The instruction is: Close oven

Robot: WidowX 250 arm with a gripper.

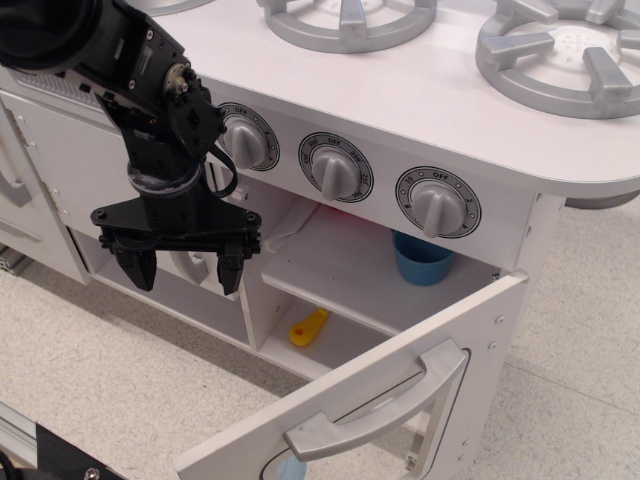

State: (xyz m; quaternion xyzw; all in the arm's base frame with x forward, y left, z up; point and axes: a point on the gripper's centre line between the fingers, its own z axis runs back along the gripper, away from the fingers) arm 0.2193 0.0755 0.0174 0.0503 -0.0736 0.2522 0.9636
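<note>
The oven (350, 270) is a white toy-kitchen compartment under three grey knobs, with a shelf inside. Its white door (370, 400) stands swung open toward the lower right, hinged at the right side. The door bears a grey curved bar handle (385, 405) and the edge of a rounded clear window at the bottom. My black gripper (185, 270) hangs to the left of the oven opening, fingers pointing down, open and empty, well apart from the door.
A blue cup (422, 260) stands on the oven shelf at the back right. A yellow toy piece (308, 327) lies on the oven floor. Grey stove burners (560, 55) sit on the white top. A plain white cabinet (50, 170) is at the left.
</note>
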